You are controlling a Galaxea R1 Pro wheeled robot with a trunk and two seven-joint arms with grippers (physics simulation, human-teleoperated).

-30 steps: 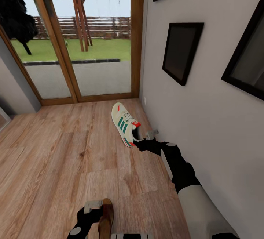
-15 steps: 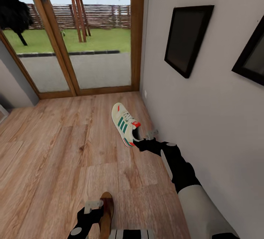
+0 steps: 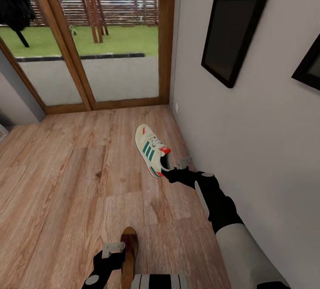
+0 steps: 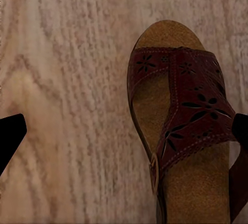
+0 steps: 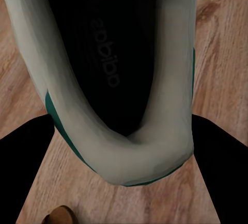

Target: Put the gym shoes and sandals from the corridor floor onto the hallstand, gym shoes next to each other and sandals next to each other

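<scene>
One item of footwear is in hand above the corridor floor (image 3: 80, 182), a light brown wood-plank surface. Nearest, at the lower edge of the head view, the left claw (image 3: 116, 253) is open over a dark brown sandal (image 3: 129, 253) on the floor; the left wrist view shows the sandal (image 4: 181, 126) with its perforated flower-pattern strap and side buckle, one dark finger at its outer edge and the other finger well apart over bare planks, so the claw is not pinching the sandal. Farther forward, the right arm (image 3: 218, 204) extends along the grey wall (image 3: 249, 138), and the right claw (image 3: 172, 170) is closed on the heel of a white gym shoe (image 3: 151, 149) with green side stripes and a red tongue patch; the toe points away toward the doorway. In the right wrist view the heel collar of the gym shoe (image 5: 119, 131) sits between the two dark fingers, and the toe of a brown object shows on the floor below. Beyond the shoe, a wood-framed glass door (image 3: 111, 40) closes the corridor end. Dark framed pictures (image 3: 233, 36) hang on the wall to the right.
</scene>
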